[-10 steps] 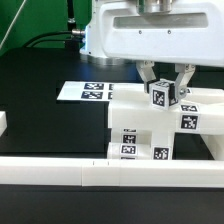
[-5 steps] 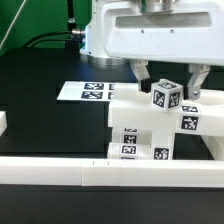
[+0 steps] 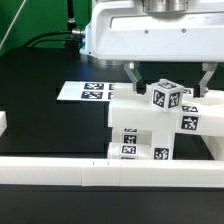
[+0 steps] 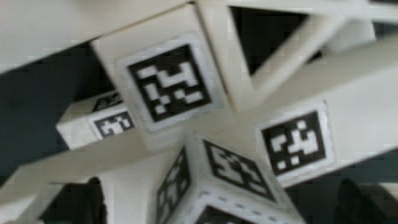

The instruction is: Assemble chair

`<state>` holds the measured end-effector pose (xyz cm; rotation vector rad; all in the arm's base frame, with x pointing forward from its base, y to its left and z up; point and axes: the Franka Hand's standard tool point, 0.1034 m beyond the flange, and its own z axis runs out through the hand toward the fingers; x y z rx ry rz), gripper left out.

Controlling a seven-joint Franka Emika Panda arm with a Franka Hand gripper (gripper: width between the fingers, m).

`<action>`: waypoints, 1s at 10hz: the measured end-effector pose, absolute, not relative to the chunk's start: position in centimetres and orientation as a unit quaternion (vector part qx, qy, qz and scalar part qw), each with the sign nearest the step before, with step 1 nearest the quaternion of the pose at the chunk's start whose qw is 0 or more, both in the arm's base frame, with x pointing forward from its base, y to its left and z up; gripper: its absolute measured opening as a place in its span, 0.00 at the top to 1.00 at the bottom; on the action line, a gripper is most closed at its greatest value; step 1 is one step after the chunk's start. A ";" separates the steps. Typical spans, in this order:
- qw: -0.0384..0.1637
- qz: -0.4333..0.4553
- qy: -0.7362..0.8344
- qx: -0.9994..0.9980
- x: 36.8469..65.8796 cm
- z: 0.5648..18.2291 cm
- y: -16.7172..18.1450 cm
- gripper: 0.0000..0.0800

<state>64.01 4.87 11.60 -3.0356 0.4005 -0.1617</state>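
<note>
Straddling the cube, the gripper has its jaws wide apart.
Best to close the jaws on the cube again, to turn it further.

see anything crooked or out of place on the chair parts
Yes: the small cube on top of the chair frame sits askew, its tagged faces angled against the squared blocks below rather than lined up. The gripper stands open to either side, not touching it. Nothing looks broken.
</note>
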 end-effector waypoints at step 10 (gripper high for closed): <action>-0.006 -0.056 -0.166 -0.985 64.0 11.6 5.4 0.64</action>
